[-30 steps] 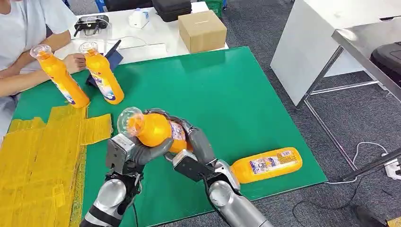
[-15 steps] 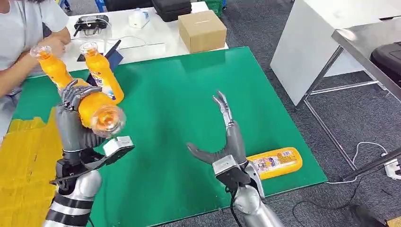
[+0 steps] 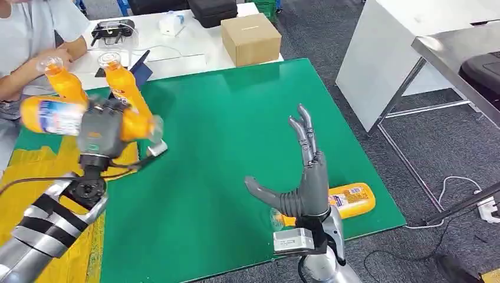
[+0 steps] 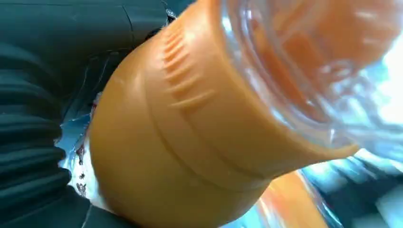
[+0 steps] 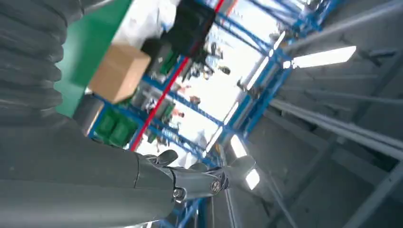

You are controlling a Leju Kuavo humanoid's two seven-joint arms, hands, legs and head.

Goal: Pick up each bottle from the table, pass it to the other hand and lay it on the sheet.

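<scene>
My left hand grips an orange bottle with a clear cap, held sideways above the edge of the yellow sheet. The left wrist view shows that bottle's shoulder and cap up close. My right hand is raised, fingers spread and pointing up, holding nothing, above the green mat's near right part. Behind it another orange bottle lies on its side on the mat. Two more orange bottles stand at the mat's far left.
A person's arm reaches in at the far left beside the standing bottles. A cardboard box, a tablet and small items sit on the white table behind the green mat. A metal table frame stands at the right.
My left hand has swung the bottle left and turned it sideways towards the yellow sheet. My right hand has risen slightly and moved right, still spread.
</scene>
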